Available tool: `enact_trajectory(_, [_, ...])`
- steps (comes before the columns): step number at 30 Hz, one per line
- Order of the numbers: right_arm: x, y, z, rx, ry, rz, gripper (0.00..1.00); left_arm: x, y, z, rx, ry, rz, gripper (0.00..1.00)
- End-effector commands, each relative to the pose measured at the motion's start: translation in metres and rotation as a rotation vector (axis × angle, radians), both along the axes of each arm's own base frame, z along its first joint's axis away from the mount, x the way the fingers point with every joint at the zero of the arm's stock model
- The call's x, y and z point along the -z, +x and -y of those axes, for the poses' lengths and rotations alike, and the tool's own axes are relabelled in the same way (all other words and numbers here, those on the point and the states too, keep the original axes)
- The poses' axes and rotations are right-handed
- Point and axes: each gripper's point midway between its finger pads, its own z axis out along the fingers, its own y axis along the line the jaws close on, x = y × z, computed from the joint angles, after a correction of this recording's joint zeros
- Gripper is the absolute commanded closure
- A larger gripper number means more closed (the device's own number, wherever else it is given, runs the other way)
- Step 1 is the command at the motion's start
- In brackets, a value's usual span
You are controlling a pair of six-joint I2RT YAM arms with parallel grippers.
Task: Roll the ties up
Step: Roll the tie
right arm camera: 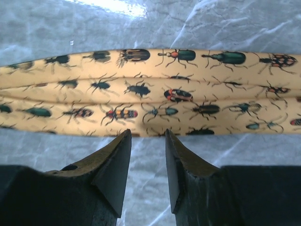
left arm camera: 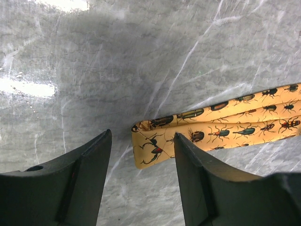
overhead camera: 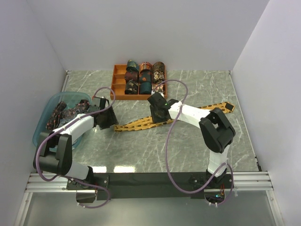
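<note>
The mustard tie (right arm camera: 150, 92) is smooth woven cloth with faint sheen, lying on glossy marble-patterned tabletop (left arm camera: 141, 56).

Desk (overhead camera: 141, 150) w/ glossy grey-green marble-look top, white veins running thru it. Plain white walls (overhead camera: 155, 28) on 3 sides: back, left, right, meeting at rear corners. Bright glare patch (overhead camera: 120, 168) near front edge, light reflecting off surface. Aluminium rail (overhead camera: 249, 181) along desk's front.

Lab test cell: plain white walls (overhead camera: 188, 33) enclose a marble-patterned table (overhead camera: 141, 150).
</note>
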Motion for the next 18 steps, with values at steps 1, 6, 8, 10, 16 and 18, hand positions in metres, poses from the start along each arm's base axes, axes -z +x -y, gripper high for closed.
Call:
enact_trajectory(1, [0.0,0.016,-0.005,0.001,-0.015,0.033,0.58,-0.006,0.008,0.001,0.014,0.009,0.029,0.39])
enact_trajectory(6, [0.012,0.019,-0.007,-0.005,-0.025,0.024,0.61,-0.007,0.008,0.002,0.015,0.006,0.03,0.39])
enact_trajectory(8, [0.021,0.018,-0.006,-0.008,-0.038,0.011,0.63,-0.007,0.009,0.002,0.016,0.005,0.03,0.39])
enact_trajectory(10, [0.028,0.015,-0.005,-0.013,-0.047,-0.005,0.66,-0.006,0.008,0.002,0.017,0.007,0.027,0.39])
enact_trajectory(16, [0.056,0.0,0.005,-0.027,-0.082,-0.07,0.77,-0.007,0.008,0.001,0.014,0.011,0.03,0.39])
enact_trajectory(18, [0.061,-0.004,0.007,-0.029,-0.088,-0.083,0.84,-0.007,0.009,0.001,0.016,0.01,0.029,0.39])
